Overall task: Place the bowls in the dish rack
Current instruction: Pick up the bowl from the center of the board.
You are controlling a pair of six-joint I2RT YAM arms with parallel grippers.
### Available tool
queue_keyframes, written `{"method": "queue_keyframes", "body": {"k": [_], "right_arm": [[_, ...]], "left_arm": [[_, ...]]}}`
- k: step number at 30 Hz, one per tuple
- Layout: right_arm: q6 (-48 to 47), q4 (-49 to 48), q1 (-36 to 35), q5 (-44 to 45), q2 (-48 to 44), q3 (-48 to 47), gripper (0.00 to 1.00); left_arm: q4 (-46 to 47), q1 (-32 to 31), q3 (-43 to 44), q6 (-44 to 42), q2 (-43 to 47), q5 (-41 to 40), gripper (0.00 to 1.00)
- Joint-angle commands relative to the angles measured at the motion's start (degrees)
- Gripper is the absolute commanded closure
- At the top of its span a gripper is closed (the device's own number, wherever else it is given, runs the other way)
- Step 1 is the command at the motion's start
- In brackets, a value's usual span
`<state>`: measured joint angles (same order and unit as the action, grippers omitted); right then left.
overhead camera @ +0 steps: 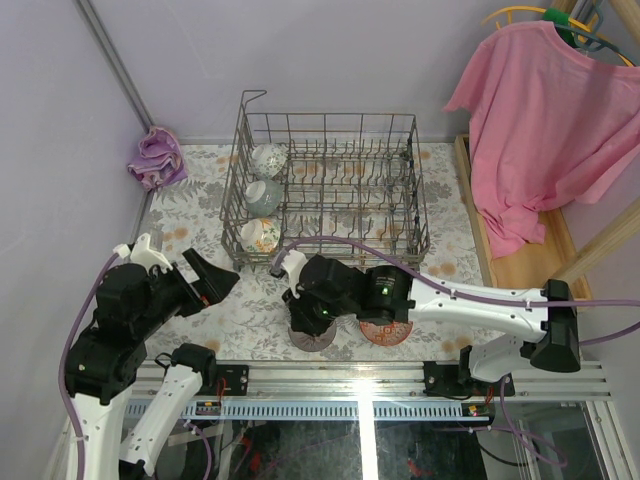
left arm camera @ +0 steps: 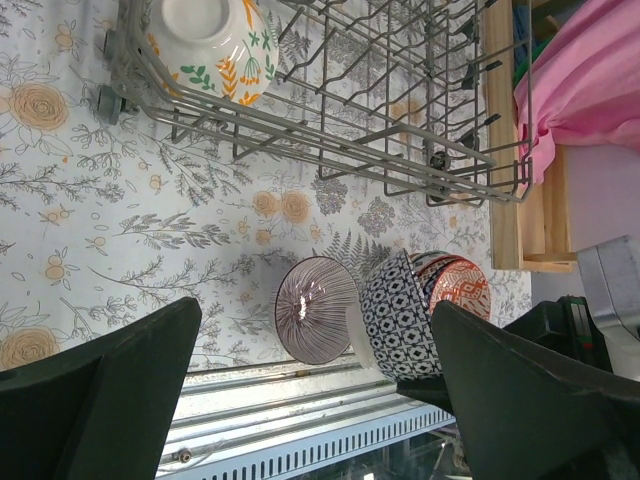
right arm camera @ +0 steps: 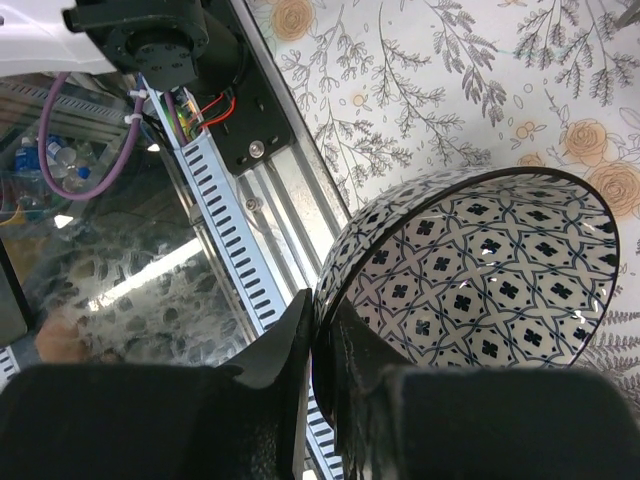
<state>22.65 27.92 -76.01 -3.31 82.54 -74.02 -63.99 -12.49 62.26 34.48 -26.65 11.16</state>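
Note:
The grey wire dish rack (overhead camera: 400, 190) stands at the back of the table, with three bowls on edge along its left side: a pale one (overhead camera: 268, 158), a green one (overhead camera: 263, 195) and a floral one (overhead camera: 260, 235). My right gripper (right arm camera: 322, 322) is shut on the rim of a blue-and-white patterned bowl (right arm camera: 490, 280), held tilted just above the table's near edge. Beside it a purple striped bowl (left arm camera: 315, 310) and a red-and-white bowl (left arm camera: 465, 285) rest on the table. My left gripper (overhead camera: 210, 280) hangs open and empty left of them.
A purple cloth (overhead camera: 157, 158) lies at the back left corner. A pink shirt (overhead camera: 545, 110) hangs at the right over a wooden shelf (overhead camera: 520, 262). The metal mounting rail (overhead camera: 380, 378) runs along the near edge, close under the held bowl.

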Motion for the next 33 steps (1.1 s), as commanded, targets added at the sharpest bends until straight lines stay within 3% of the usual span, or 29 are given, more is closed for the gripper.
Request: {"method": "queue_keyframes", "body": {"k": [1, 33], "right_arm": [[0.13, -4.12, 0.27, -1.54, -4.15, 1.35, 0.97], [1.71, -4.27, 0.26, -1.96, -9.02, 4.73, 0.96]], "left_arm": [[0.59, -0.34, -0.99, 0.06, -0.45, 3.91, 0.00], [1.95, -0.34, -2.74, 0.68, 0.08, 4.33, 0.00]]}}
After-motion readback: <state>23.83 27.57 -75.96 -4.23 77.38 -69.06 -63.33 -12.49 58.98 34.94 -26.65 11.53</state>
